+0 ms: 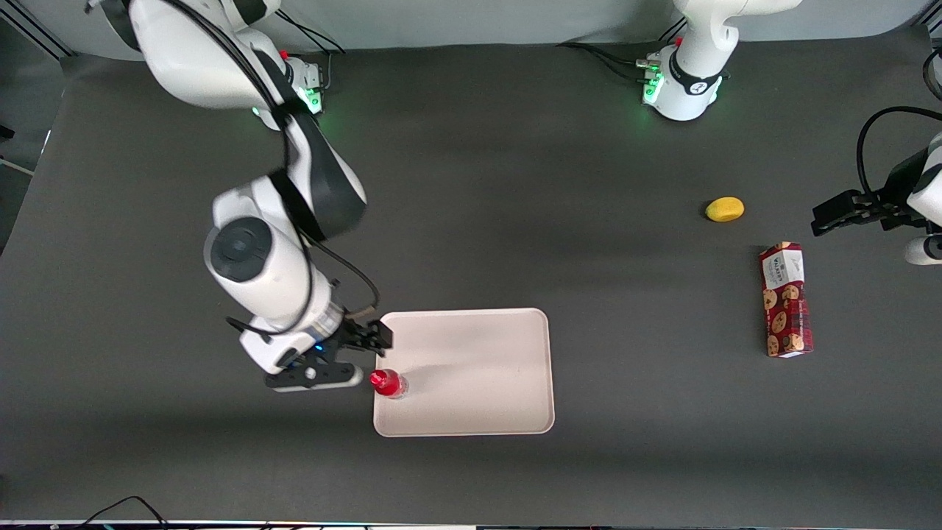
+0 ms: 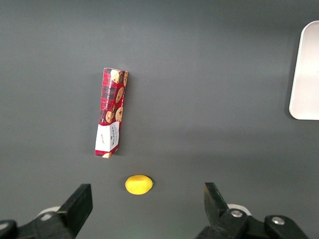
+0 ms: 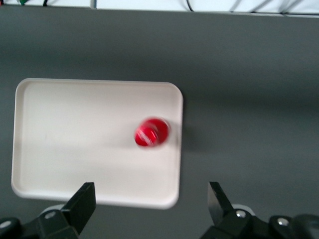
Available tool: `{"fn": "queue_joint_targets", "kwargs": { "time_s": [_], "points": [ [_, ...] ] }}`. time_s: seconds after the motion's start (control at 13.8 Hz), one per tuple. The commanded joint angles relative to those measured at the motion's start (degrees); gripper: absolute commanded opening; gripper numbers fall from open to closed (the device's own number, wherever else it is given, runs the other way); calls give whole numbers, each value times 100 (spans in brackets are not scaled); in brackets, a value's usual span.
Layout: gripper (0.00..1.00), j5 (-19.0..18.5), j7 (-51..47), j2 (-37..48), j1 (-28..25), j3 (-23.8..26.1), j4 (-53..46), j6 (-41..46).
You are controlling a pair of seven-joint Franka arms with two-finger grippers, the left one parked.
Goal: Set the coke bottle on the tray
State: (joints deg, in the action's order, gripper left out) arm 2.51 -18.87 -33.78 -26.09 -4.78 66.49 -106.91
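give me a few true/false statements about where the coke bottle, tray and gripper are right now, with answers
1. The coke bottle stands upright on the tray. True.
2. The bottle sits in the middle of the tray. False: it is close to the tray's edge at the working arm's end.
3. The gripper is shut on the bottle. False: it is open and apart from the bottle, which stands free.
4. The cookie box lies on the tray. False: it lies on the table toward the parked arm's end.
5. A yellow lemon lies on the table beside the cookie box. True.
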Motion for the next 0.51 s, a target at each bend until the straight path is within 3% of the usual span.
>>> {"fn": "queue_joint_targets", "kwargs": {
  "time_s": [0.0,0.14,0.43],
  "points": [
    [100,153,934,1291,419,4,461,1474],
    [100,154,1000,2292,832,-14,837,2312],
    [100,57,1113,4237,1719,-128,2683,2280]
  ]
}}
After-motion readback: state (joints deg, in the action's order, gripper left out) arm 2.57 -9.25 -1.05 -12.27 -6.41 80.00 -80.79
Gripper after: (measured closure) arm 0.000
